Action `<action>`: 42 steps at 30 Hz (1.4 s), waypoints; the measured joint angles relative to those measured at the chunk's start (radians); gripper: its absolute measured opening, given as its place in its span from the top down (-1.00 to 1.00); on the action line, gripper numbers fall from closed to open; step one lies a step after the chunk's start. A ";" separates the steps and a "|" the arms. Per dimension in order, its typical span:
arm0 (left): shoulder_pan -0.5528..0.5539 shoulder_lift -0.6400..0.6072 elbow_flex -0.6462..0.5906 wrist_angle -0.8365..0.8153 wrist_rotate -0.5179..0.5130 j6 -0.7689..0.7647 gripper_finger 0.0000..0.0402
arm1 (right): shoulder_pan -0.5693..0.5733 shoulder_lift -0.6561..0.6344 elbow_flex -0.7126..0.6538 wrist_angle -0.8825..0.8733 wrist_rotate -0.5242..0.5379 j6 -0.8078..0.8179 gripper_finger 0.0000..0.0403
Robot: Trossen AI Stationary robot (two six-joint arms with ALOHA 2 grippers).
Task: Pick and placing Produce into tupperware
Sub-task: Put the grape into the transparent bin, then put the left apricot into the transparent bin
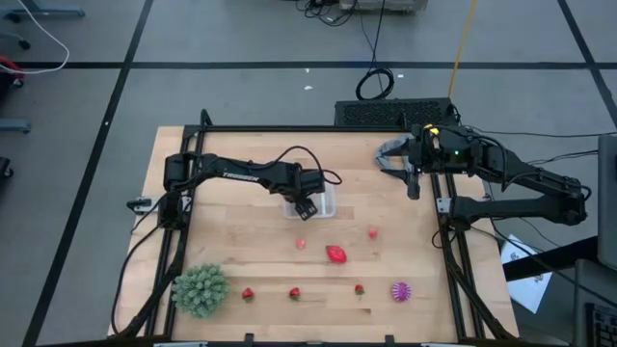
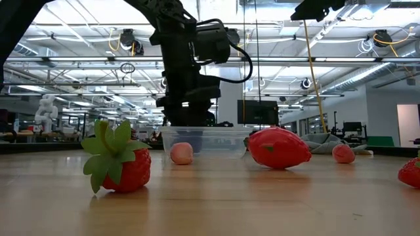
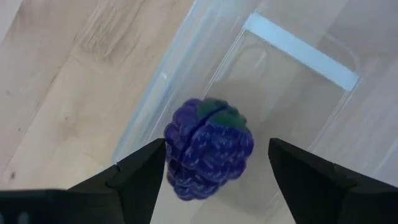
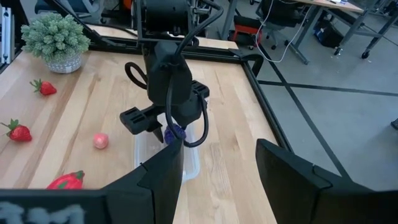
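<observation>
My left gripper hangs open over the clear tupperware, pointing down. A purple berry sits between its fingers, above the tub's floor, with a clear gap to one finger. The tub stands flat on the wood. Loose on the table lie a big red fruit, two pink balls, three small strawberries and a magenta spiky ball. My right gripper waits open at the table's far right. My left gripper has the purple berry between its open fingers, coming from above. The berry stands apart from one finger. I cannot tell whether its other side touches the other finger.
A large green potted plant stands at the near left corner. A grey cloth lies at the far right under my right arm. Black frame rails run along the table's edges. Bare wood shows between the tub and the row of fruit.
</observation>
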 joint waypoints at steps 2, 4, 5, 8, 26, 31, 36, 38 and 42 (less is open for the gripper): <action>0.000 0.000 0.000 0.008 0.000 0.004 -0.48 | 0.000 0.000 0.000 0.000 0.000 0.000 0.05; 0.000 0.000 0.001 0.015 0.000 0.007 -0.50 | 0.000 0.000 0.000 0.000 0.000 0.000 0.05; 0.000 0.000 0.005 0.014 0.000 0.007 -0.50 | 0.000 0.000 0.000 0.000 0.000 0.000 0.05; 0.000 -0.009 0.016 0.009 0.019 0.008 -0.49 | 0.000 0.000 0.000 0.000 0.000 -0.001 0.05; -0.182 -0.249 0.168 -0.382 0.038 -0.266 -0.51 | 0.003 0.000 0.000 -0.053 0.000 0.042 0.05; -0.336 -0.260 0.168 -0.389 0.006 -0.469 -0.50 | 0.004 0.000 0.000 -0.080 -0.001 0.061 0.05; -0.454 -0.211 0.167 -0.377 -0.033 -0.591 -0.46 | 0.004 0.000 0.000 -0.075 -0.004 0.075 0.05; -0.476 -0.186 0.167 -0.354 -0.036 -0.619 -0.45 | 0.013 0.000 0.000 -0.075 -0.012 0.110 0.05; -0.503 -0.137 0.167 -0.321 -0.038 -0.619 -0.44 | 0.049 0.000 0.000 -0.071 -0.116 0.158 0.05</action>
